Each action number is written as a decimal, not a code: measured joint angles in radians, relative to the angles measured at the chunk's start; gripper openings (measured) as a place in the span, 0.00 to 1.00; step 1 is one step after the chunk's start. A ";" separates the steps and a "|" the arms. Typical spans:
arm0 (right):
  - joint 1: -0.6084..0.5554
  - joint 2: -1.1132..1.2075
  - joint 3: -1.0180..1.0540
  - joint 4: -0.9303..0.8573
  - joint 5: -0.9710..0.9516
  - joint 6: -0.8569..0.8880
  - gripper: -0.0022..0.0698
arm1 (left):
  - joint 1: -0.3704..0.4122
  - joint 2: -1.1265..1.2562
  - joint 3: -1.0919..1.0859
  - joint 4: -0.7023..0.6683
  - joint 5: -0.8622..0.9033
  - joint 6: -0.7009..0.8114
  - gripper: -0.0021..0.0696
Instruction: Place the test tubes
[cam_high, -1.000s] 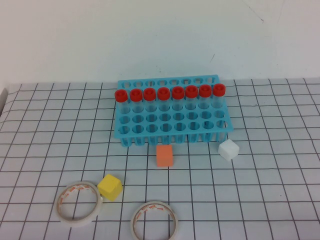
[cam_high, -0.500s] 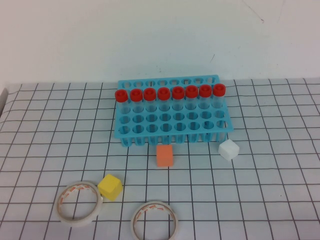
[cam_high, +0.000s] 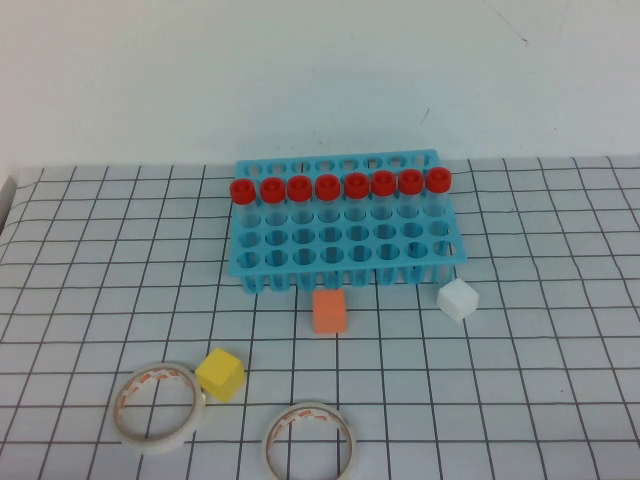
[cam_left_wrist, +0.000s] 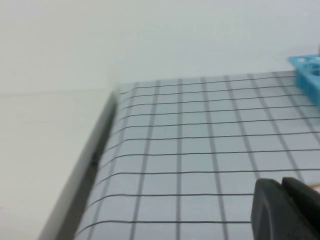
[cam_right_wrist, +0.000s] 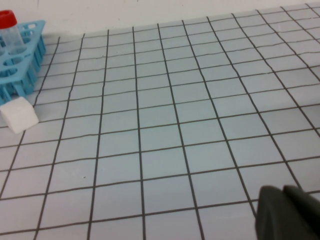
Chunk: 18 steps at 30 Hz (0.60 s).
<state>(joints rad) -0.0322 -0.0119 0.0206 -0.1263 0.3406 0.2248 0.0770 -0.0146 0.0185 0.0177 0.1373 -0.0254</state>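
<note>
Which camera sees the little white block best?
The high view: the white block shows whole, just in front of the rack's right corner. The right wrist view catches it at the picture's edge, away from the shut right gripper. The left wrist view misses it; the shut left gripper hangs over the mat.

The right gripper (cam_right_wrist: 283, 196) hung low over the gridded table (cam_right_wrist: 165, 115). Its two dark fingers were pressed together, and nothing was held between them. Well apart from it stood one corner of the blue rack (cam_right_wrist: 24, 46). A clear tube (cam_right_wrist: 11, 34) with a red cap (cam_right_wrist: 7, 19) stood upright in a hole of this rack. A white cube (cam_right_wrist: 18, 114) lay on the table just beside the rack's corner; whether it touched the rack could not be told.
</note>
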 joint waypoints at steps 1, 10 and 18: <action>0.000 0.000 0.000 0.000 0.000 0.000 0.03 | 0.027 0.000 0.000 -0.004 0.000 0.000 0.03; 0.000 0.000 -0.002 0.000 0.002 0.000 0.03 | 0.097 0.000 0.000 -0.025 0.046 0.015 0.03; 0.000 0.000 -0.002 0.000 0.002 0.000 0.03 | -0.045 0.000 0.000 -0.012 0.096 0.211 0.03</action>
<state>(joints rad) -0.0322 -0.0119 0.0189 -0.1263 0.3427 0.2248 0.0321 -0.0146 0.0185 0.0055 0.2332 0.1853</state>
